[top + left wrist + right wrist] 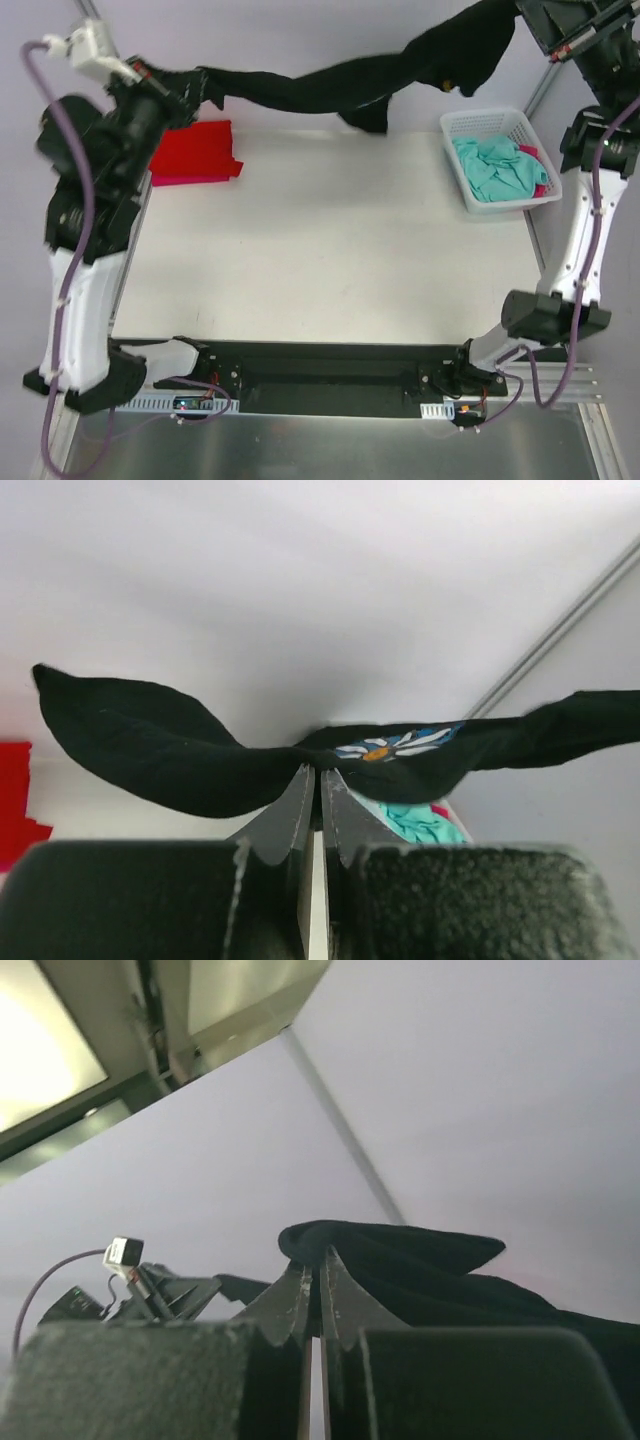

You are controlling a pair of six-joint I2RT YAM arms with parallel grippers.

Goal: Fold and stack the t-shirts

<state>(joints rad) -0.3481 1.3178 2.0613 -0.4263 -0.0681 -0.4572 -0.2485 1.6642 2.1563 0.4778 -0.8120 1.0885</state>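
Note:
A black t-shirt (350,78) hangs stretched in the air over the far edge of the table, held at both ends. My left gripper (205,85) is shut on its left end; in the left wrist view the cloth (150,745) bunches at the jaw tips (318,772), with the white daisy print (395,745) showing. My right gripper (316,1255), raised at the top right, is shut on the other end (400,1260). A folded red t-shirt (195,152) lies at the table's far left. A teal t-shirt (497,165) and a bit of pink one (541,190) lie in the basket.
The white mesh basket (455,135) stands at the table's far right. The white tabletop (330,240) spreads between the arms. A metal frame post (545,85) rises behind the basket. The arm bases sit on the black rail (320,370) at the near edge.

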